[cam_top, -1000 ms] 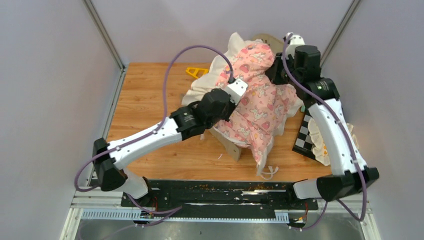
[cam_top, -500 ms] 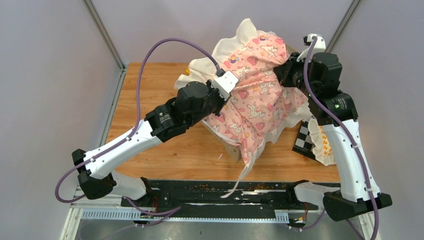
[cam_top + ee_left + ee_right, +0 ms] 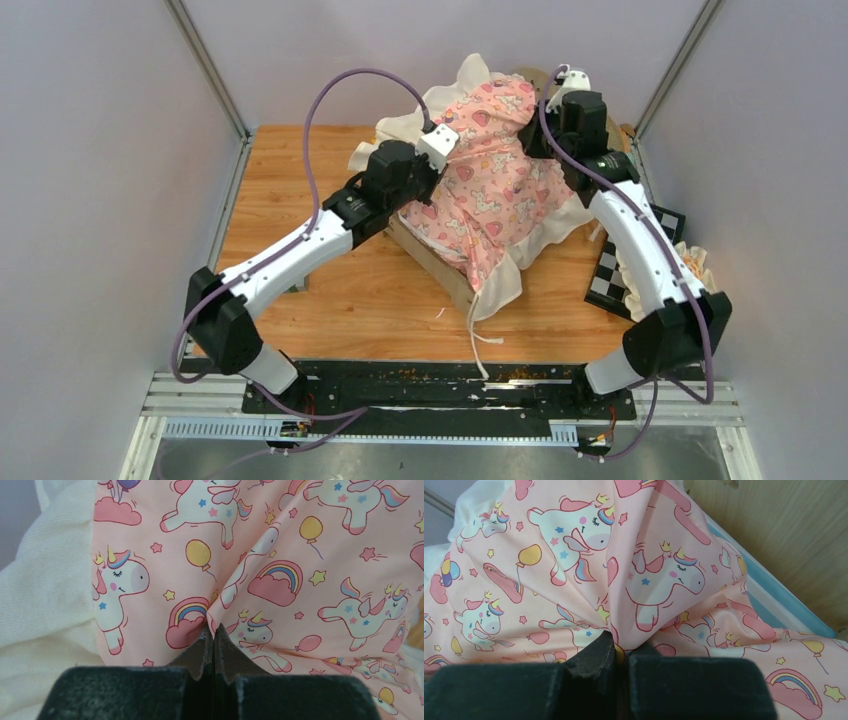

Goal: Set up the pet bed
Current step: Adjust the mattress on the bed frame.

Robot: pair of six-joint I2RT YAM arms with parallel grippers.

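Your left gripper [image 3: 214,635], low centre of its wrist view, is pinched tight on a fold of the pink unicorn-print ruffled quilt [image 3: 280,555]. Your right gripper [image 3: 619,647] is likewise clamped on a bunched fold of it. In the overhead view, the quilt is tented between both grippers at upper centre. Beneath it the light-wood bed frame [image 3: 435,262] sits angled on the wooden table [image 3: 300,180]. The blue-white striped mattress [image 3: 769,605] peeks out beside the rounded wooden headboard [image 3: 789,530]. A black-and-white checkerboard [image 3: 608,282] and a small orange-patterned frilled pillow [image 3: 695,265] lie at the right edge.
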